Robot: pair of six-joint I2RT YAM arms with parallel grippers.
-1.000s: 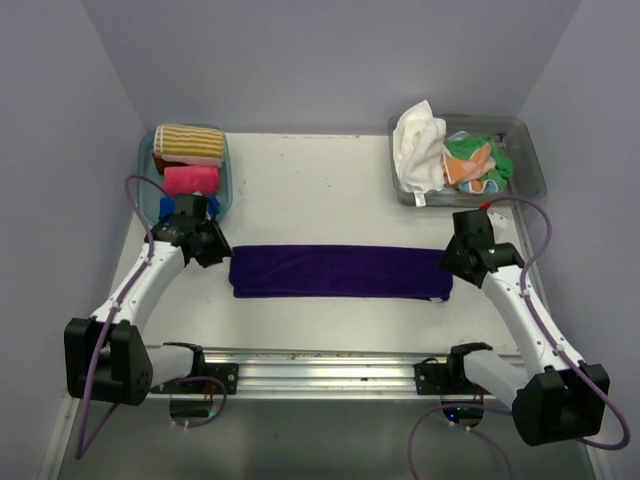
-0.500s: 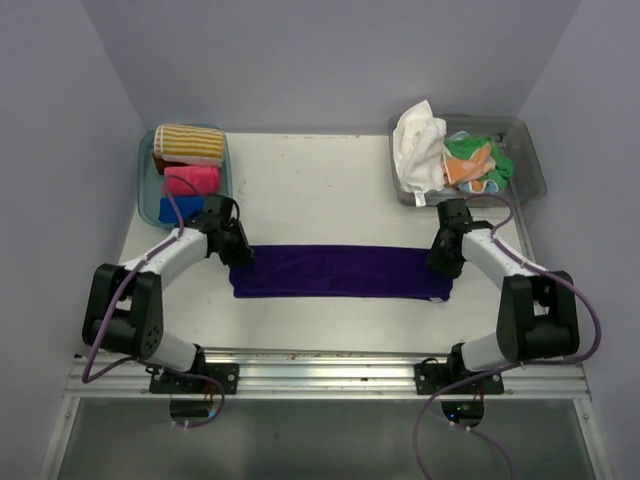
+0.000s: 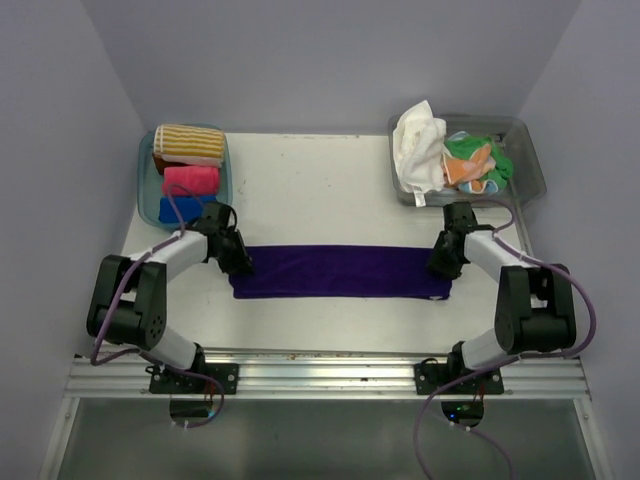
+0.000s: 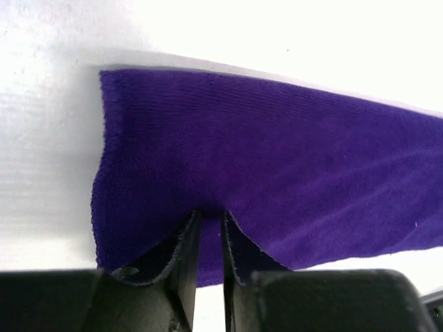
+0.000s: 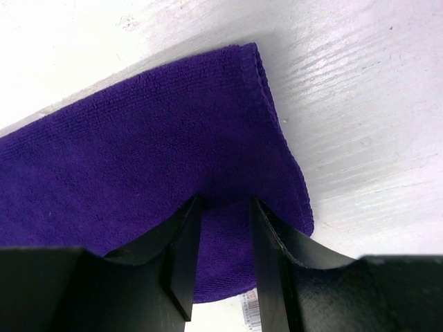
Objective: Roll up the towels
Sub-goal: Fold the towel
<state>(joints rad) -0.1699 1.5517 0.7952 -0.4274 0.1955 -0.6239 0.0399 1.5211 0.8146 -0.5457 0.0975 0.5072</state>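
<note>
- Purple terry towel [image 3: 340,272], long folded strip, is lying across white desk [image 3: 320,190].
- Soft, limp, light, seemingly; grasping suits short ends.
- Left end effector [image 4: 208,228] is just over one end, not yet pinching it; right end effector [image 5: 225,207] is straddling the other, grip unclear.

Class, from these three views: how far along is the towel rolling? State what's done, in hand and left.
Done: striped towel, pink towel and blue towel lie rolled in the left tub. In hand: the purple towel lies as a flat strip; the left gripper is over one end, not yet closed on it, the right gripper straddles the other. Left: rolling it, plus the white towel, green towel and orange towel heaped in the right tub.
</note>
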